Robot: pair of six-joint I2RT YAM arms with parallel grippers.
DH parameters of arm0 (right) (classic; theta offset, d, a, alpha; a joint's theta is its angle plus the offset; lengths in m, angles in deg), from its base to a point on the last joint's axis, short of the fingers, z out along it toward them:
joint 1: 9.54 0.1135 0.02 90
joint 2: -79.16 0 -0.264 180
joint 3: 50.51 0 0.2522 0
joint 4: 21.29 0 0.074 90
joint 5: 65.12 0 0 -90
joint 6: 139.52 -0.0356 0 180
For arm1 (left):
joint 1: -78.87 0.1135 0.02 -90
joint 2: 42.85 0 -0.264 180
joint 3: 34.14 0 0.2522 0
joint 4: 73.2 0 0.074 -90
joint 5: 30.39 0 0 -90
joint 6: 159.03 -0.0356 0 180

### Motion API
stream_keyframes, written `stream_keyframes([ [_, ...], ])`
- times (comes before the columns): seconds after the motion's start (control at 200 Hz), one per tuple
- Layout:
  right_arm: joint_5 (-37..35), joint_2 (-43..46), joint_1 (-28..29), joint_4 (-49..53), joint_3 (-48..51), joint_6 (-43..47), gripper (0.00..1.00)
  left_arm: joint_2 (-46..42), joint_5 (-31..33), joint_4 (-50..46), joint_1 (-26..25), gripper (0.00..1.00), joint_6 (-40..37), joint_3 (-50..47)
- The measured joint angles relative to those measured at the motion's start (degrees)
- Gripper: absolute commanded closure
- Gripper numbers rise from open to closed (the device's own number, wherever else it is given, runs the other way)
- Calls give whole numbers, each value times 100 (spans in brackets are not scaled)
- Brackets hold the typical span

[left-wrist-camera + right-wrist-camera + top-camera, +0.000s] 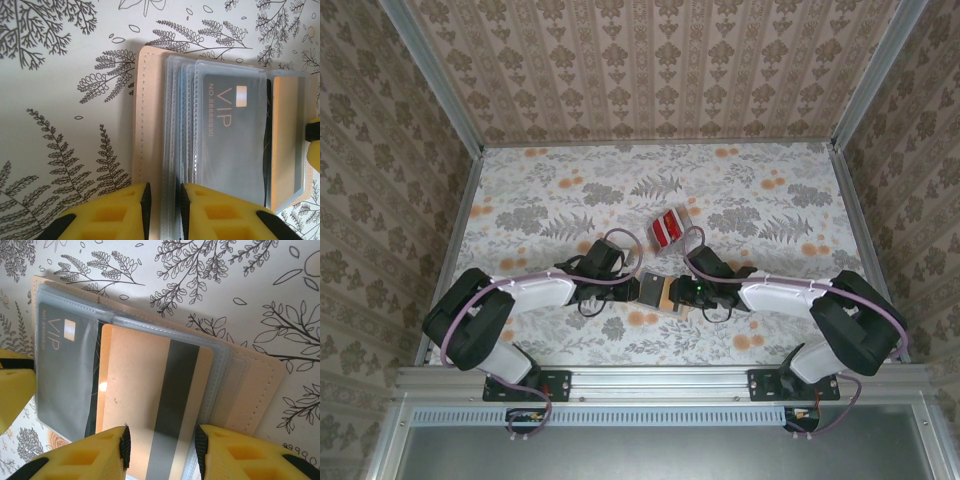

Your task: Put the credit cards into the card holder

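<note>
Two jaws flank opposite edges of the card holder [668,295].

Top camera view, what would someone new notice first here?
Probably the open tan card holder at the front centre of the table, with the left tool and right tool at it from either side. Just behind it lies a pile of bright red cards; close up, a grey VIP card sits in its clear sleeve.

card holder [150,125] looks like matt tan faux leather with clear shiny plastic sleeves [176,150], red credit cards [669,228] pretty glossy
</note>
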Motion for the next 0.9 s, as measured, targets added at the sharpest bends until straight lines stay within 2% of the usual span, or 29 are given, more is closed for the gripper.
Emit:
stream_keyframes([
  [0.335, -107, -22, -2, 15, -20, -118, 56, -9, 0, 120, 0, 75, 22, -59],
  [0.66, 37, -37, -20, -813, 267, -485, 56, -24, -2, 173, 0, 75, 63, -96],
  [0.9, 179, 2, -22, -1064, 337, -588, 56, -24, -2, 177, 0, 75, 66, -96],
])
